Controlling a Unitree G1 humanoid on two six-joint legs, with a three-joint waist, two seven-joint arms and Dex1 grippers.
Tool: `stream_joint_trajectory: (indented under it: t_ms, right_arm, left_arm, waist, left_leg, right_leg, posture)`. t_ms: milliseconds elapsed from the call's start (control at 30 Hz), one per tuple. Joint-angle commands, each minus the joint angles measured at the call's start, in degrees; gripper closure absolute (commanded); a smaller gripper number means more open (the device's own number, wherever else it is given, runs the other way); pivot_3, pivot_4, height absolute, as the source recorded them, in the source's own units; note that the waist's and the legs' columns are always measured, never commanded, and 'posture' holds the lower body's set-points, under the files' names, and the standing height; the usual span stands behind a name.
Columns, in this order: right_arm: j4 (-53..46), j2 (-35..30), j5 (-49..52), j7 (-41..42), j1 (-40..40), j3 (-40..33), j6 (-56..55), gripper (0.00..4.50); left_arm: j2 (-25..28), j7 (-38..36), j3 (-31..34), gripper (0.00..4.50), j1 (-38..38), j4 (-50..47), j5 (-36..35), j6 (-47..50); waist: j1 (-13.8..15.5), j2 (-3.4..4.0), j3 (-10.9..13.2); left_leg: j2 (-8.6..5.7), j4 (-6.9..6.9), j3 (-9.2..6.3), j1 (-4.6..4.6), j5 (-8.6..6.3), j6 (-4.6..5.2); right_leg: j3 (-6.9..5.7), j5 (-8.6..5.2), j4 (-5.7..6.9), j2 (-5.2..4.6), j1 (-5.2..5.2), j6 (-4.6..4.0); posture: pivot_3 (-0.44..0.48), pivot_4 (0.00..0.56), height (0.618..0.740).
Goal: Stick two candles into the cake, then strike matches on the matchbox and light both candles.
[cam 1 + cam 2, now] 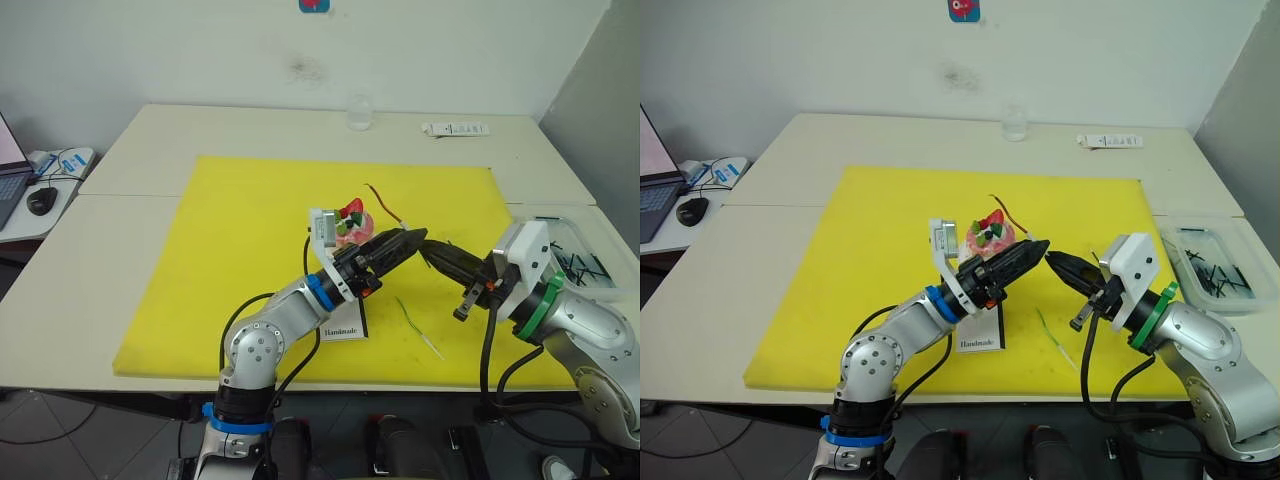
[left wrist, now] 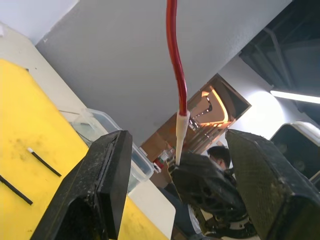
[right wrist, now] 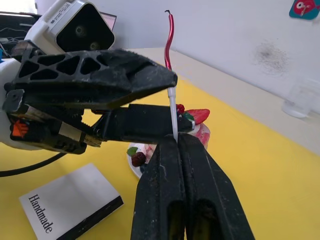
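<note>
The two head views look forward and down from above the near edge of the table (image 1: 150,140), far enough back to take in the whole yellow mat (image 1: 240,230) and the wall behind. They share almost the same scene, slightly offset sideways. The left wrist view sits very close, looking up along its fingers (image 2: 100,185) toward the table's right edge. The right wrist view looks along its own fingers (image 3: 170,195) toward the cake (image 3: 197,127), and both show the red candle (image 3: 170,35).
</note>
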Motion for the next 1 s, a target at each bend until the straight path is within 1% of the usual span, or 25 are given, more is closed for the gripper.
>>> stream_joint_trajectory:
  t_ms: [33, 200, 300, 467, 533, 567, 633, 967, 1000]
  right_arm:
    - [-2.85, 0.02, 1.29, -0.93, -1.52, -0.31, 0.77, 4.50]
    - [-3.25, 0.12, 1.68, -1.37, -2.08, -0.44, 1.86, 4.50]
    - [-3.32, 0.11, 1.91, -1.45, -2.34, -0.40, 2.29, 4.50]
    - [-3.47, -0.10, 2.12, -1.45, -2.29, -0.51, 2.80, 4.50]
    - [-3.47, -0.18, 2.21, -1.49, -2.29, -0.51, 2.91, 4.50]
    - [-3.49, -0.18, 2.20, -1.52, -2.25, -0.44, 2.93, 4.50]
    - [-3.47, -0.19, 2.12, -1.44, -2.03, -0.38, 2.85, 4.50]
    - [-2.90, -0.23, 1.97, -0.79, -0.72, -0.25, 1.78, 4.50]
    - [-2.80, -0.26, 2.23, -0.52, -0.39, -0.44, 1.72, 4.31]
  left_arm:
    - [-1.21, -0.24, 0.19, 1.19, -0.65, -0.92, -1.10, -0.92]
    - [-1.09, -0.53, 0.07, 1.19, -0.40, -1.09, -1.38, -0.82]
    - [-1.31, -0.69, 0.05, 1.67, -0.35, -1.13, -1.57, -1.07]
    - [-1.62, -0.82, 0.18, 2.89, -0.31, -1.24, -1.73, -1.40]
    - [-1.65, -0.88, 0.25, 3.59, -0.35, -1.21, -1.71, -1.45]
    - [-1.71, -0.82, 0.43, 3.83, -0.39, -1.10, -1.78, -1.54]
    - [-1.88, -0.63, 0.72, 4.45, -0.47, -0.91, -1.94, -1.68]
    - [-1.88, -0.51, 1.16, 4.45, -0.69, -0.38, -1.91, -1.35]
    - [-1.68, -0.48, 1.44, 4.49, -0.97, -0.27, -1.89, -1.37]
  waist:
    - [0.00, 0.00, 0.00]
    - [-0.01, -0.01, 0.00]
    - [-0.01, -0.01, 0.01]
    - [-0.01, -0.01, 0.01]
    - [-0.02, -0.01, 0.01]
    - [-0.02, -0.01, 0.01]
    - [-0.03, -0.01, 0.01]
    - [-0.03, -0.02, 0.01]
    - [-0.03, -0.02, 0.01]
  left_leg:
    - [0.01, 0.00, -0.01, -0.01, 0.00, 0.00]
    - [0.00, 0.00, 0.00, -0.01, 0.00, 0.00]
    - [0.00, 0.00, -0.01, -0.01, 0.00, 0.00]
    - [0.00, -0.01, -0.01, -0.01, 0.00, 0.00]
    - [0.00, -0.01, -0.01, -0.01, 0.00, 0.00]
    - [0.00, -0.01, -0.01, -0.01, 0.00, 0.00]
    - [0.01, -0.01, -0.01, -0.01, 0.00, 0.00]
    - [0.01, -0.02, -0.04, -0.03, 0.00, 0.00]
    - [0.01, -0.02, -0.04, -0.03, 0.00, 0.00]
  right_leg:
    - [0.00, 0.00, 0.00, 0.00, 0.00, 0.00]
    - [-0.01, 0.00, 0.00, 0.00, 0.00, 0.00]
    - [-0.01, 0.00, -0.01, 0.00, 0.00, 0.00]
    - [-0.01, 0.00, -0.02, 0.00, 0.00, 0.00]
    - [-0.01, 0.00, -0.02, 0.00, 0.00, 0.00]
    - [-0.01, 0.00, -0.02, 0.00, 0.00, 0.00]
    - [-0.02, 0.00, -0.02, 0.00, -0.01, -0.01]
    - [-0.03, -0.01, -0.05, -0.01, -0.01, -0.01]
    - [-0.03, -0.01, -0.05, -0.01, -0.01, -0.01]
  posture:
    - [0.000, 0.150, 0.740]
    - [0.000, 0.150, 0.740]
    - [0.000, 0.150, 0.740]
    - [0.000, 0.150, 0.740]
    - [0.000, 0.150, 0.740]
    - [0.000, 0.150, 0.740]
    - [0.000, 0.150, 0.740]
    - [0.000, 0.150, 0.740]
    - [0.000, 0.150, 0.740]
